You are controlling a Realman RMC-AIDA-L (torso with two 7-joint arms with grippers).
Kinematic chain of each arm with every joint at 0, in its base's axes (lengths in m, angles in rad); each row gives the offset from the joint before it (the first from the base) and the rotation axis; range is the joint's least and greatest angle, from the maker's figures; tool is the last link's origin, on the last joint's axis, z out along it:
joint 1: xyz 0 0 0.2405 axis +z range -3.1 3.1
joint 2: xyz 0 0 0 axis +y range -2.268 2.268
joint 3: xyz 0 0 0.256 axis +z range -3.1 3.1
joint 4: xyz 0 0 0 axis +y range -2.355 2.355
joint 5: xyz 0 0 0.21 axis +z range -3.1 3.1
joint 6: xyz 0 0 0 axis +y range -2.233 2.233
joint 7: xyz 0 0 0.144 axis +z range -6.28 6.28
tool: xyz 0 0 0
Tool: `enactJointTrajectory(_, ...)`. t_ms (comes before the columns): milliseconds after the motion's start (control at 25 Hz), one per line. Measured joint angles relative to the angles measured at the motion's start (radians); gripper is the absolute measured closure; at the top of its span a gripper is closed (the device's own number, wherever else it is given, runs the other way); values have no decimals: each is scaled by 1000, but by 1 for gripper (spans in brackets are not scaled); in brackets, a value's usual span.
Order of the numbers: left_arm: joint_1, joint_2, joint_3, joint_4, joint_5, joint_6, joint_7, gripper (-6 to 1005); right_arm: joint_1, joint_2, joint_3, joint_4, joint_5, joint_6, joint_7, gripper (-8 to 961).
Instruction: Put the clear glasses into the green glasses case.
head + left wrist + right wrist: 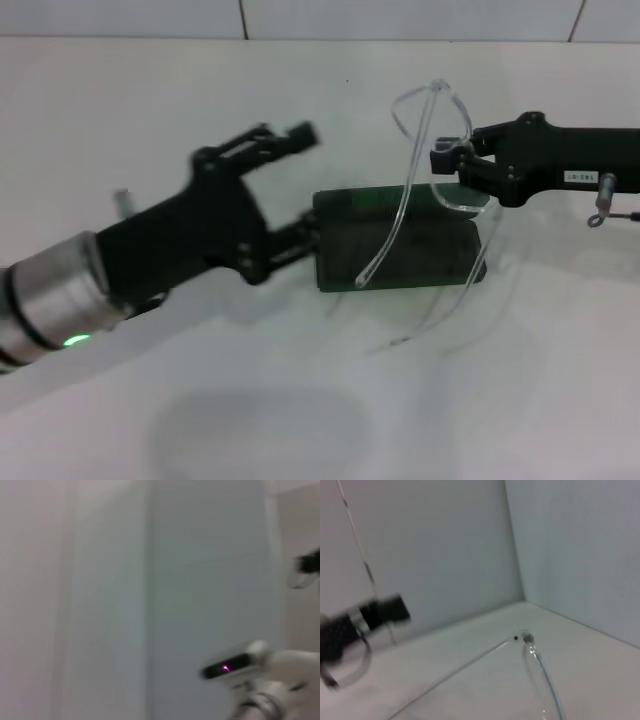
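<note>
The green glasses case (430, 255) lies flat on the white table at mid view. Whether its lid is up is not clear. My right gripper (452, 165) reaches in from the right and is shut on the front of the clear glasses (405, 200), held above the case's far right corner. Their long thin arms hang down across the case toward the near side. One arm and its hinge (526, 639) show in the right wrist view. My left gripper (305, 185) is open wide well above the table, near the case's left end in the head view.
The white table (300, 400) runs back to a tiled wall (300, 20). The left arm's thick black and silver forearm (90, 280) crosses the left side of the table. A white robot part with a pink light (235, 665) shows in the left wrist view.
</note>
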Motion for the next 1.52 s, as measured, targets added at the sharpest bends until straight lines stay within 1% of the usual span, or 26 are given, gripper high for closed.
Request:
enactJointTrajectory(40, -12, 1, 14, 0, 1, 0, 1, 345, 16, -1, 18, 29, 3, -28, 0, 830)
enactJointTrajectory(120, -61, 3, 70, -4, 8, 0, 0, 345, 45, -5, 55, 85, 6, -90, 0, 830)
enactJointTrajectory(240, -110, 2, 111, -7, 33, -4, -3, 345, 76, -12, 87, 153, 8, -156, 0, 829)
enactJointTrajectory(360, -136, -1, 127, -8, 64, -6, -4, 346, 87, -9, 91, 177, 8, -174, 1, 829)
enactJointTrajectory(480, -149, -1, 153, -11, 74, -15, -6, 346, 88, -4, 87, 184, 8, -184, 2, 828)
enactJointTrajectory(640, -153, -1, 200, -12, 76, -58, -6, 346, 92, -1, 90, 204, 15, -207, 7, 827)
enactJointTrajectory(880, -137, -2, 210, -11, 74, -86, -6, 347, 96, 0, 92, 216, 34, -231, 9, 826)
enactJointTrajectory(1120, -110, 4, 198, 16, 53, -74, -6, 348, 93, -1, 94, 225, 37, -221, 9, 825)
enactJointTrajectory(1280, -92, 6, 185, 39, 52, -32, -9, 348, 91, -2, 95, 225, 37, -209, 9, 824)
enactJointTrajectory(1520, -62, 4, 124, 65, 49, 12, -17, 349, 92, -4, 93, 225, 30, -183, 10, 823)
